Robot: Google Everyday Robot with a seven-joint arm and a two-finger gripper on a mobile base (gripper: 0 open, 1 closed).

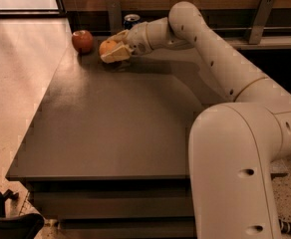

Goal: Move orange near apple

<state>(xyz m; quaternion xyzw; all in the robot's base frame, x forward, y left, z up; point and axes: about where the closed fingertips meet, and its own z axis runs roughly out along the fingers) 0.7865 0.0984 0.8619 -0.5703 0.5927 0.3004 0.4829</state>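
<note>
The orange [107,46] is a round bright orange fruit held between the fingers of my gripper [111,50] at the far left part of the dark table. The gripper is shut on it, just above the table top. The dark-red apple [82,41] rests on the table's far left corner, a short gap to the left of the orange. My white arm reaches in from the right across the back of the table.
A blue soda can [131,20] stands at the back edge behind the gripper. The dark table [120,128] has its left edge near the apple, with a light floor [16,83] beyond. A wood wall with metal brackets [259,19] runs along the back.
</note>
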